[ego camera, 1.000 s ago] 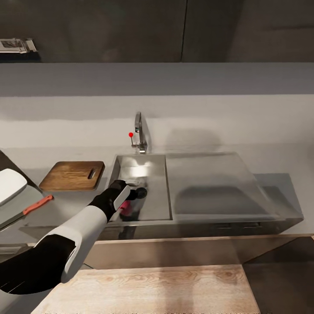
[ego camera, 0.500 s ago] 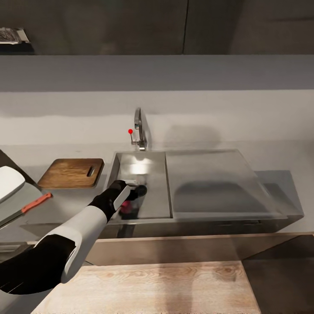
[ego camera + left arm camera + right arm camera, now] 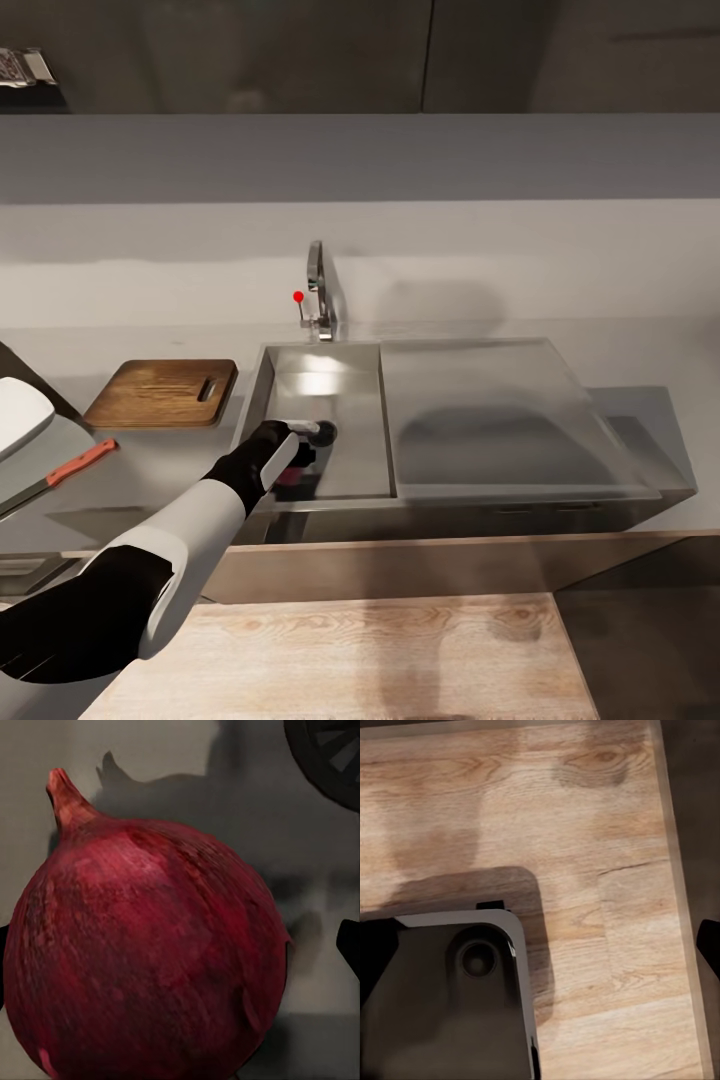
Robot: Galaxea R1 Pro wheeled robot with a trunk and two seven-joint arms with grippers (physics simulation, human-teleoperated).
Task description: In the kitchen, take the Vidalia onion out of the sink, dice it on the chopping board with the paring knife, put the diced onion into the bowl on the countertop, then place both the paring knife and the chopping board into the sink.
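The left gripper [image 3: 300,455] has dropped a bit deeper into the rectangular stainless steel sink [image 3: 360,380], near its front wall. Its fingers look spread around the dark red, papery-skinned onion [image 3: 150,952] (not clamped yet), so the grab seems imminent.

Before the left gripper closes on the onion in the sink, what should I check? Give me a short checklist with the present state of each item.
1. Onion lies between the fingertips of the left gripper: ok, it is left of centre in the left wrist view.
2. Gripper open wide enough: ok, dark fingertips show at both sides of the onion.
3. Fingers low enough around the onion: cannot tell.
4. Drain away from the grasp: ok, it sits beyond the onion.
5. Chopping board free for the onion: ok.
6. Paring knife off the board: ok, on the countertop.
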